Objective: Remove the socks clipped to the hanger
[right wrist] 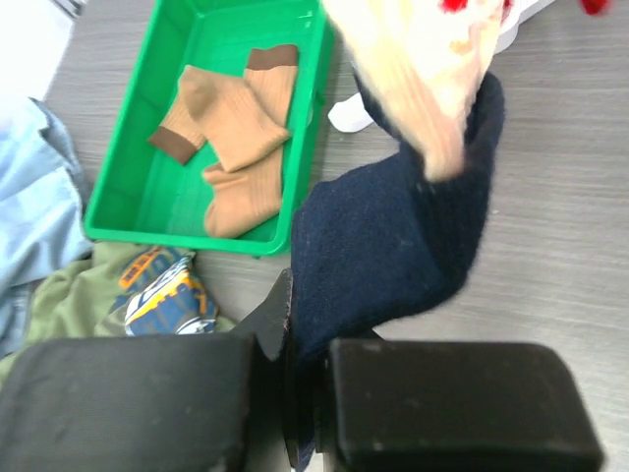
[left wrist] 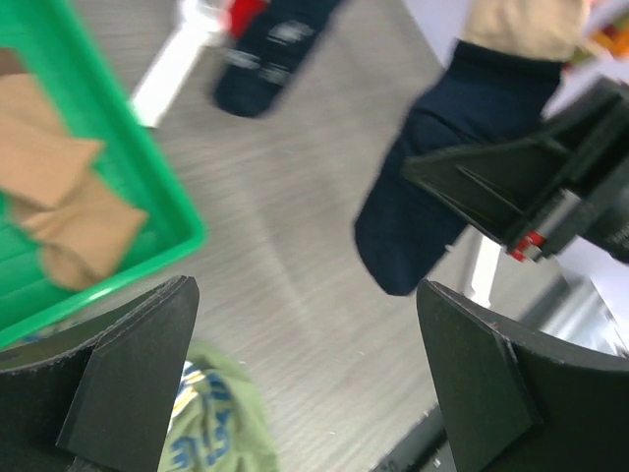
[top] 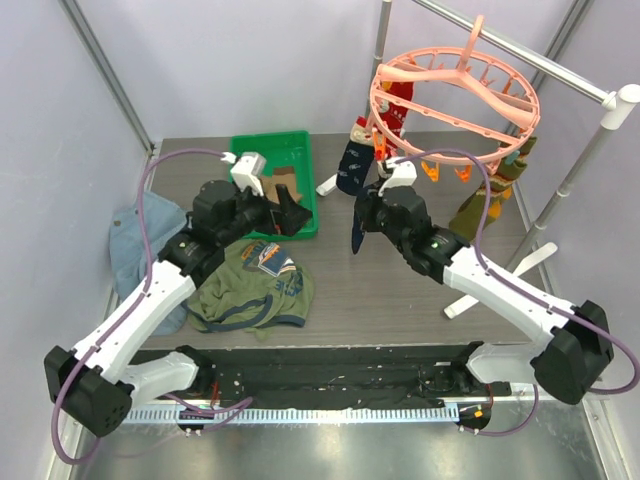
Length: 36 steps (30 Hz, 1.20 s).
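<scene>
Slippage is your risk: the right gripper (right wrist: 307, 369) nips only an edge of the dark navy fabric sock (right wrist: 393, 246) mid-frame, left gripper (left wrist: 305, 290) gaping empty.

Bright, even light, soft shadows; both wrist views blur (especially close up).

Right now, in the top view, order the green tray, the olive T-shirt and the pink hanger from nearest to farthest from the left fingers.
1. Green tray: right beside the left fingers.
2. Olive T-shirt: just lower left of them.
3. Pink hanger: far right, hanging high.
</scene>
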{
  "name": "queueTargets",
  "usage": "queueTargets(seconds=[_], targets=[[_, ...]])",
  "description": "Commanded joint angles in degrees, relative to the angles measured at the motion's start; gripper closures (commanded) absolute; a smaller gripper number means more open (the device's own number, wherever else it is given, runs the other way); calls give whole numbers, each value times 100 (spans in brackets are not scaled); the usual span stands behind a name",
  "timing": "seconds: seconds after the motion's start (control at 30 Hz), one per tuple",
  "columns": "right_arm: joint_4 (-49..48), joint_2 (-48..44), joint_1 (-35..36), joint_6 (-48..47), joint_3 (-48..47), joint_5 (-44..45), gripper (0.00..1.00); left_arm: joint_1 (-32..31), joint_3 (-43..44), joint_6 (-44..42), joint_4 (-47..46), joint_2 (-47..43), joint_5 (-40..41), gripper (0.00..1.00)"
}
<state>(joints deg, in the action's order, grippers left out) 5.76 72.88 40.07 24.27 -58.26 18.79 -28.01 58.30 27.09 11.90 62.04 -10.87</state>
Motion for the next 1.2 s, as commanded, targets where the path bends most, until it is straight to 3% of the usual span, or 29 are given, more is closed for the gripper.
queueTargets(seconds=[0.0,0.17,0.63,0.9,1.0,1.03,1.07,1.13,1.17], targets=[[-137,-546,9,517,192,-200,99,-590,6,-177,-618,150,-188,2],[-119,-916,9,895,359,-112,99,-1241,-249,-476,-1057,203,68,2],[-154,-1680,-8,1501,649,-51,94,-2287,-381,-775,-2551,1064,331,1],[-172,-1812,0,1747,763,-226,94,-2525,-48,-732,-2597,1749,903,3],[-154,-1917,0,1783,833,-209,92,-2569,58,-714,-2596,1846,929,20],[-137,-1944,-8,1791,860,-191,89,-2595,76,-714,-2605,1855,938,43],[-102,-1979,-8,1774,869,-191,86,-2596,93,-714,-2605,1855,929,57],[-31,-2076,-17,1756,860,-130,77,-2613,120,-679,-2553,1829,938,84],[65,-2111,-17,1722,843,-112,72,-2622,120,-661,-2518,1820,894,92]])
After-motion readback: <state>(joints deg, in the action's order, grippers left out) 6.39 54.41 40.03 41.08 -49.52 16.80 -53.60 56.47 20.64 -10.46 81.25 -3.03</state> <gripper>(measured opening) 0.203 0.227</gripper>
